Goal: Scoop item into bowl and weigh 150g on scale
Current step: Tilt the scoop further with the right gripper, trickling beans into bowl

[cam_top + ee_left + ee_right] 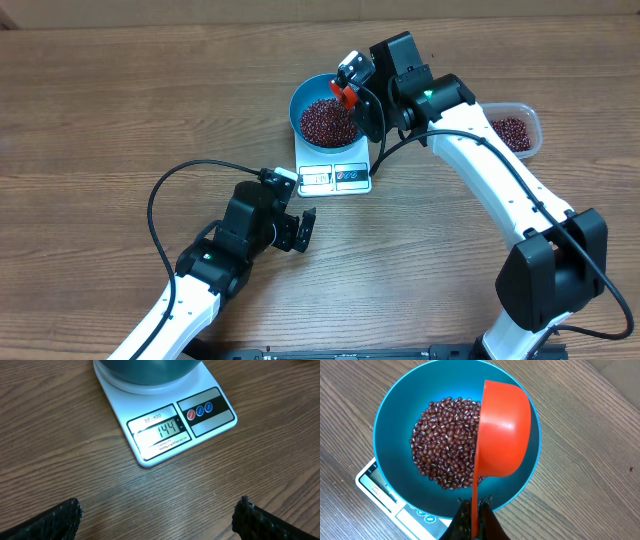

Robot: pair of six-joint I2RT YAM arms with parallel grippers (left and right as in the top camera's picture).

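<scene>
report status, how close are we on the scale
Left gripper open near scale. Right gripper shut on scoop, tipped over beans in bowl. Scale reads just under 150. Nothing in the way.

1x bowl (395, 420), 1x scale (165, 435), 1x scoop (502, 435)

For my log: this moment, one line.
right gripper shut on scoop over bowl | beans in bowl on scale | left gripper open

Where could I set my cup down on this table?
The far part of the left side of the table, left of the bowl and scale, is bare. So is the near patch between the left arm and right arm. It is crowded at the bowl, where the right tool holds the scoop, and by the tub.
</scene>
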